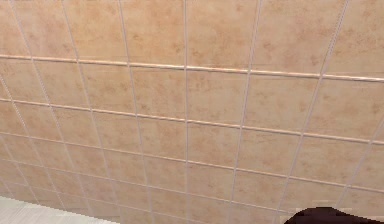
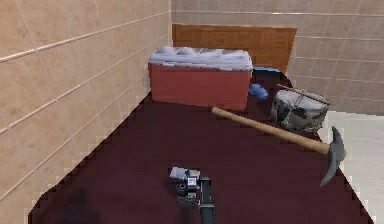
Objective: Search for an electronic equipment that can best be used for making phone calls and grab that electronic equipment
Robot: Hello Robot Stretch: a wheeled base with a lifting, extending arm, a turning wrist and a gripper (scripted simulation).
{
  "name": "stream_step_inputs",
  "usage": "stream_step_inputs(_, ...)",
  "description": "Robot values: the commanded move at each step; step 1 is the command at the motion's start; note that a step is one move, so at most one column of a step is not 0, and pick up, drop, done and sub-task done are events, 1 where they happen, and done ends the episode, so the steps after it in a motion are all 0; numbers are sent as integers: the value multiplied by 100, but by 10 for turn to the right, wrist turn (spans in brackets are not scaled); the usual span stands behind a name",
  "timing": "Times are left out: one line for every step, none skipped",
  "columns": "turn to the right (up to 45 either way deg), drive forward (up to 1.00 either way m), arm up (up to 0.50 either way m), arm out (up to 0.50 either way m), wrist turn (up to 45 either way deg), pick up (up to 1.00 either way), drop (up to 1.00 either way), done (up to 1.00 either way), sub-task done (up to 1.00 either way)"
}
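- At the near edge of the arm side view, the dark arm comes up over a dark red surface. The pincer sits at its far end, left of two small white squares.
- The pincer's far end blends into the dark surface, so I cannot tell its state or whether it holds anything.
- Where the phone lies relative to the pincer cannot be told; nothing close to the pincer has a shape I can read as one.
- Beyond the pincer and off to its right lies one pickaxe. Its long wooden handle runs at a slant across the dark red surface, and its dark head is at the right-hand end, well apart from the pincer.
- Farther out, almost straight beyond the pincer, stands one red box with a pale lid, close to the back wall.
- Right of the box is one small blue thing, too small to name, and just right of that one grey drum.
- Behind the box, one brown wooden panel rests against the tiled wall.
- Ahead of the robot, the forward view shows pinkish wall tiles, with one corner of the dark red surface at the bottom right.
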Motion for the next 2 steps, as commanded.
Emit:
stream_step_inputs(0, 0, 0, 0, 0, 100, 0, 0, 0)
stream_step_inputs(0, 0, 10, 0, 0, 0, 0, 0, 0)
